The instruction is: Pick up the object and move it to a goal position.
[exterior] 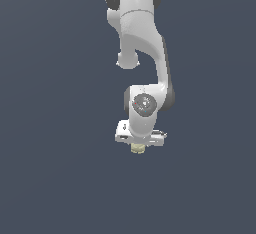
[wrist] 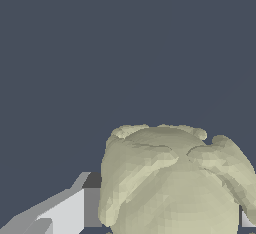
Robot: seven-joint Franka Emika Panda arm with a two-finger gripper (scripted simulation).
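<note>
Biggest thing in the exterior view is my arm (exterior: 142,53), white w/ dark joint bands, coming down from the top edge and bending to a round wrist joint w/ a grey disc facing the camera. All round it is plain dark blue-grey backdrop, no edges or marks I can make out. Below the wrist sits my gripper (exterior: 138,147), its white hand body wide and flat, pointing straight down; the fingers themselves are mostly hidden behind the body in that view. The object (exterior: 138,148), a small pale yellow-beige ridged lump, pokes out just under the hand body, much narrower than it, touching its underside, approx centred. Wrist view shows the object (wrist: 175,183) up close, filling the lower part of the pic, lobed and ridged on top. One finger (wrist: 65,210), white w/ grey faces, lies right against the lump's side; a sliver of the other shows at the far side, also touching. So jaws are closed narrow onto the lump, gripping it from both sides.
</note>
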